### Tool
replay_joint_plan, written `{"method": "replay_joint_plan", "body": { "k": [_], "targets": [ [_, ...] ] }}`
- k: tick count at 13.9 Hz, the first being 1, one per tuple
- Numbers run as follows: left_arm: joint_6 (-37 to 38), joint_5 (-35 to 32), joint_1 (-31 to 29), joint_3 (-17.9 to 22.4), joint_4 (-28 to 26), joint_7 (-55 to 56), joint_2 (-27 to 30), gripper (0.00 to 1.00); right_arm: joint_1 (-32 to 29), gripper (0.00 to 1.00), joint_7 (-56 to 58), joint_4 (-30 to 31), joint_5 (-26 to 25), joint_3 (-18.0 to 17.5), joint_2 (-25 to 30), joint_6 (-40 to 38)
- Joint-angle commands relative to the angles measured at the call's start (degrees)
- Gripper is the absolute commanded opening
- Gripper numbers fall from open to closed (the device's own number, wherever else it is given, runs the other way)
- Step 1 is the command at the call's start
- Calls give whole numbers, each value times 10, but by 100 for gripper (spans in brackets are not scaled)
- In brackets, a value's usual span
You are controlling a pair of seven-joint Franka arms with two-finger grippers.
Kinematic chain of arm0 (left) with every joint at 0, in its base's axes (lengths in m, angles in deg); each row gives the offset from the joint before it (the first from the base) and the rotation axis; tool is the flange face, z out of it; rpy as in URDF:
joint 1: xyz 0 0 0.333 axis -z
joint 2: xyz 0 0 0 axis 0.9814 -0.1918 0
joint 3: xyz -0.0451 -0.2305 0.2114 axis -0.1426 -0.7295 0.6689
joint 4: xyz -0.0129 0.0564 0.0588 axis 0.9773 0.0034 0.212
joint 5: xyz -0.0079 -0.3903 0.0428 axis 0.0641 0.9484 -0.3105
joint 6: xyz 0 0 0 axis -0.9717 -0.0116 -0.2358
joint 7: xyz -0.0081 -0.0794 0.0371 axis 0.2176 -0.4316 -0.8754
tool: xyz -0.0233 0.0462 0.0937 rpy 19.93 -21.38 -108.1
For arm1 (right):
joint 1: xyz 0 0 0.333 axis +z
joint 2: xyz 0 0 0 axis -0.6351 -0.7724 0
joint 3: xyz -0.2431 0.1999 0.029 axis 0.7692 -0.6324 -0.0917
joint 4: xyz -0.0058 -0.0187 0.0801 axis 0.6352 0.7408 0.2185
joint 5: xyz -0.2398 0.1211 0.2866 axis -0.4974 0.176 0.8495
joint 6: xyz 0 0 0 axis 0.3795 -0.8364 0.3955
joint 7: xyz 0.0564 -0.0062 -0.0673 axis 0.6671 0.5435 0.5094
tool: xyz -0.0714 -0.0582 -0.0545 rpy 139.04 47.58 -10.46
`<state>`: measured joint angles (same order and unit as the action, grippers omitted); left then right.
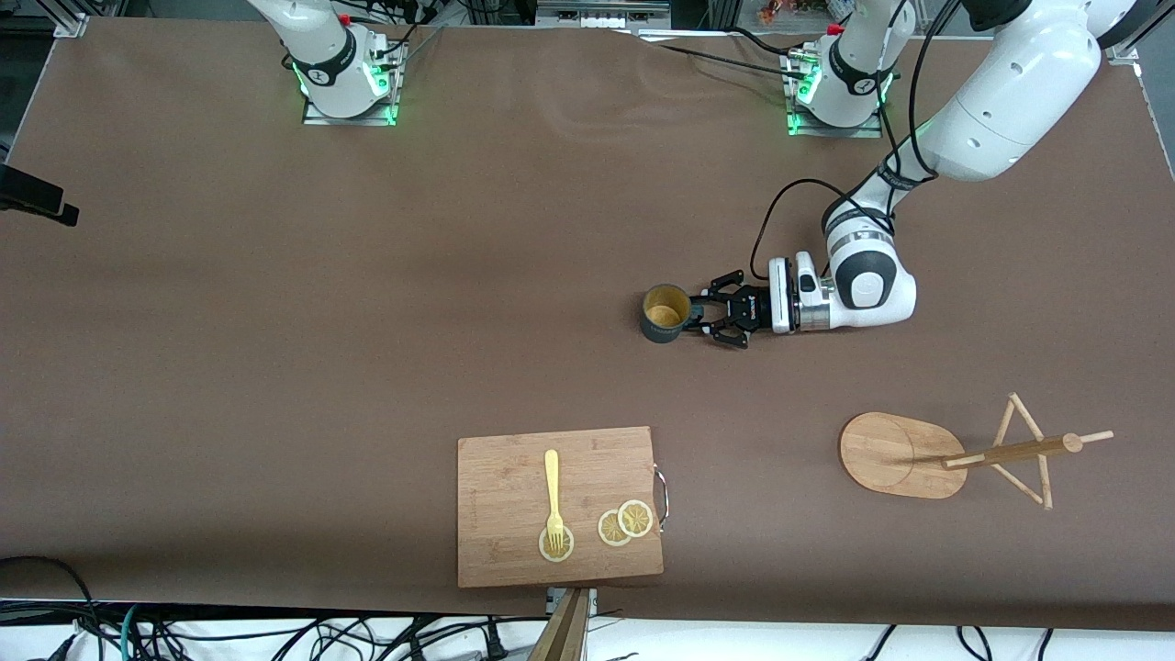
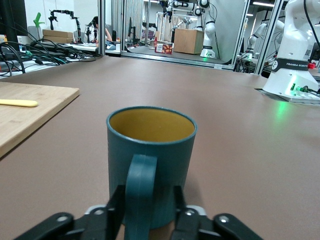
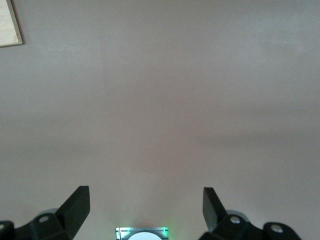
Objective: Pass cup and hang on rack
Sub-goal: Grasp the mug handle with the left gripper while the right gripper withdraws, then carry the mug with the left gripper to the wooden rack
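The dark teal cup [image 1: 665, 313] stands upright on the brown table, its yellowish-tan inside showing. In the left wrist view the cup [image 2: 151, 150] is close, with its handle [image 2: 140, 195] facing the camera. My left gripper [image 1: 699, 317] is low at the table beside the cup; it is open, with one finger [image 2: 116, 202] on each side of the handle and a gap showing. The wooden rack [image 1: 904, 454] sits nearer the front camera, toward the left arm's end, with its post and pegs [image 1: 1019, 450]. My right gripper [image 3: 145, 195] is open and empty over bare table.
A rectangular wooden cutting board [image 1: 496, 477] lies near the front edge, with a yellow fork [image 1: 552, 491] and lemon slices [image 1: 624, 523] on it. Its edge shows in the left wrist view [image 2: 30, 120]. The right arm's base [image 1: 344, 73] stands at the table's back edge.
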<state>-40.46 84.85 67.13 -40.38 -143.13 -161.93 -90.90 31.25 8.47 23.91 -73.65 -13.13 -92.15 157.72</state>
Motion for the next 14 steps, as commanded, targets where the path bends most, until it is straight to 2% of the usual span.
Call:
{"method": "replay_joint_plan", "body": {
  "k": [1,3,5,9,11,12,14],
  "targets": [
    [14,15,-4,0,10,-29,-12,12,-3,100,8,40,2,-3,35,7],
    [24,16,-14,-1,8,-11,-11,0,0,100,9,40,-1,-3,35,7],
    [54,14,-25,-1,8,65,4,0,2,100,38,38,-6,-3,34,7],
    [93,0,-49,1,-10,194,72,0,1,100,39,23,-2,-3,16,5],
    [101,-35,-87,1,-34,265,110,0,1,100,37,23,-2,-3,15,7],
    [123,-68,-100,2,-33,302,119,0,0,100,36,23,-3,-3,14,7],
    [170,-131,-163,3,-26,374,119,0,0,100,37,22,-3,-3,14,7]
  ]
}}
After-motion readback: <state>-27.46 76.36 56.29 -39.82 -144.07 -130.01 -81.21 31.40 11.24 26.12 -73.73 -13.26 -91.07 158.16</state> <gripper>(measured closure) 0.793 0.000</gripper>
